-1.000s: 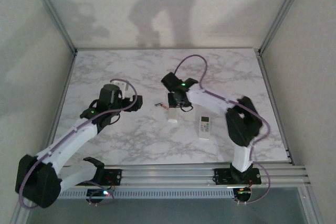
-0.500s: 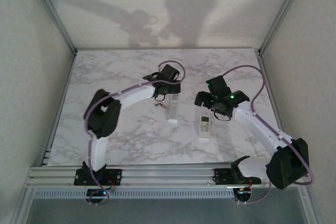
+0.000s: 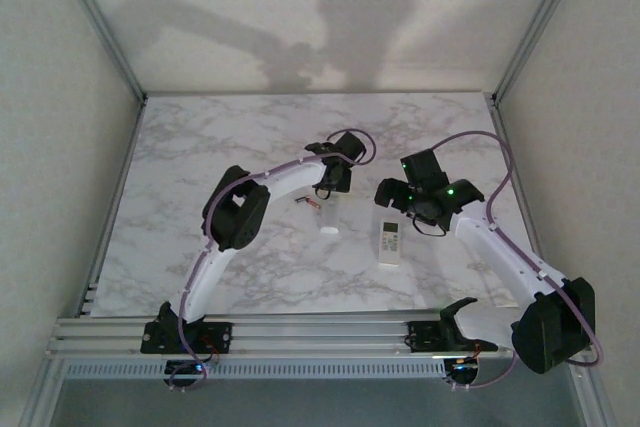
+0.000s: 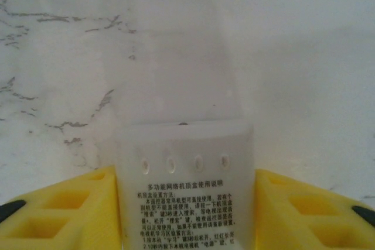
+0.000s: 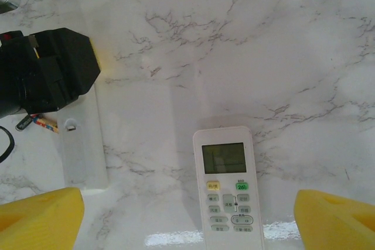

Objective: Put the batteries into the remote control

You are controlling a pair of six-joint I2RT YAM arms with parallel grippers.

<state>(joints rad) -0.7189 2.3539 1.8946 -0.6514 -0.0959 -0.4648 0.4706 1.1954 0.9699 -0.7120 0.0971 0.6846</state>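
While the batteries [image 3: 304,201] lie loose on the marble table [image 3: 190,147] just beside the face-down remote [image 3: 330,217], the overhead view records a swap. The left pincer [image 3: 333,191], parked far left a second ago, now sits at that remote's far end. The right pincer [image 3: 400,209] has drawn back over the display remote [image 3: 390,244]. Left wrist view: yellow pads [image 4: 70,215] look pressed against both flanks of the remote's printed back, apparently clamping it. Right wrist view: fingertips [image 5: 38,218] stand wide apart, holding nothing, the display remote below them. The remote appears steadied for loading, which has not begun.
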